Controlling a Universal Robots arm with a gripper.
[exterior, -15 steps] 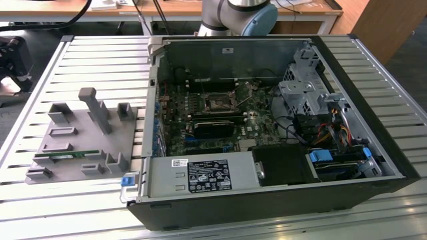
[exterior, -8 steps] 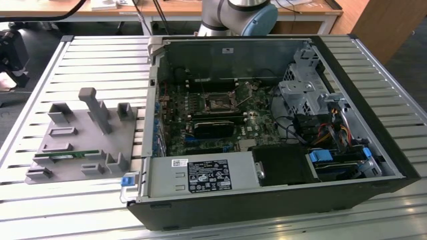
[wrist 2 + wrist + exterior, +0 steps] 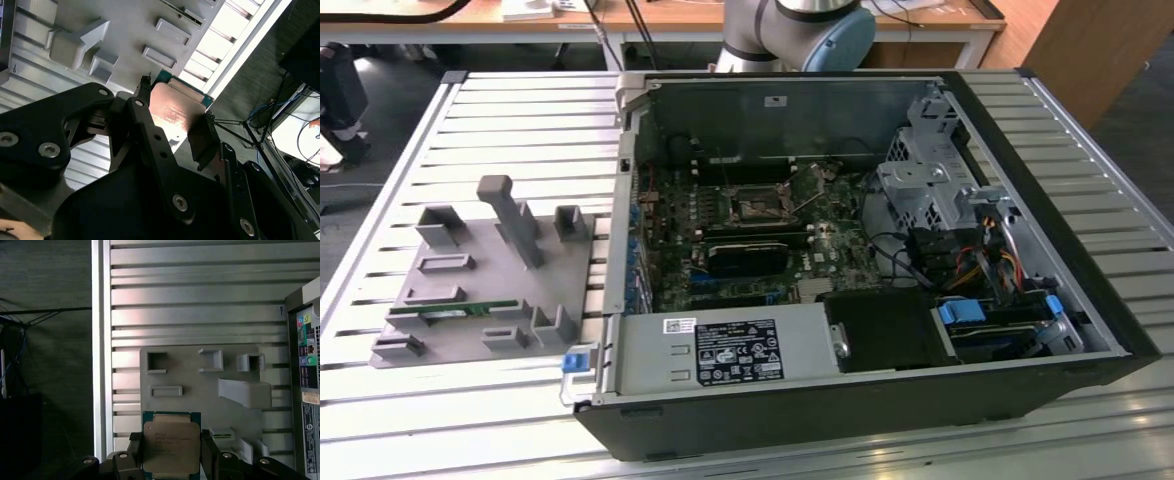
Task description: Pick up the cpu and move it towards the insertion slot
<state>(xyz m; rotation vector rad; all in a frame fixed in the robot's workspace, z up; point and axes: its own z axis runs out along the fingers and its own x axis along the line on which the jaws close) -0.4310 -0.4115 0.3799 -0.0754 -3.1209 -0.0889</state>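
Your cpu (image 3: 171, 442) sits square between the two fingers of the gripper (image 3: 171, 456), which are clamped on its opposite edges. Being square, it has no long axis to mind. It hangs above one edge of the grey tray (image 3: 200, 390). The insertion slot (image 3: 758, 207) lies on the board inside the open computer case (image 3: 1067, 300), well apart from the tray, towards the exterior view's right.

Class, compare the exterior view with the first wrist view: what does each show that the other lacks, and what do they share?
Exterior view's extra: the insertion slot on the green circuit board. First wrist view's extra: the cpu clamped in the pincer. Shared: the grey plastic tray, slatted table and computer case.
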